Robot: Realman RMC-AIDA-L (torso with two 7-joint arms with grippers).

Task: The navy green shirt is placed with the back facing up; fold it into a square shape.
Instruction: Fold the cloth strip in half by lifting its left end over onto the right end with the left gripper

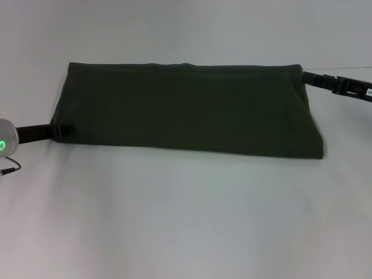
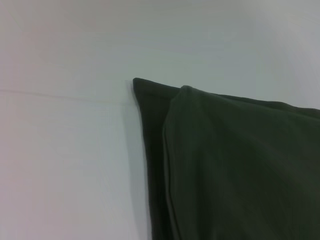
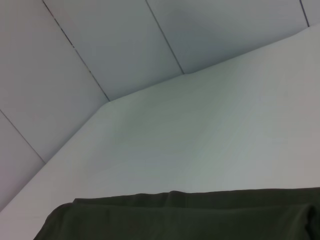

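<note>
The navy green shirt (image 1: 186,110) lies on the white table as a long, flat band running left to right, plain side up. My left gripper (image 1: 63,131) is low at the band's near left corner, touching its edge. My right gripper (image 1: 307,76) reaches in from the right to the far right corner. The left wrist view shows a layered corner of the shirt (image 2: 235,170) lying flat. In the right wrist view a folded edge of the shirt (image 3: 190,220) sits in front of bare table.
White table surface (image 1: 186,221) surrounds the shirt on all sides. A grey panelled wall (image 3: 100,45) rises behind the table's far edge. My left wrist, with a green light (image 1: 3,144), sits at the left border of the head view.
</note>
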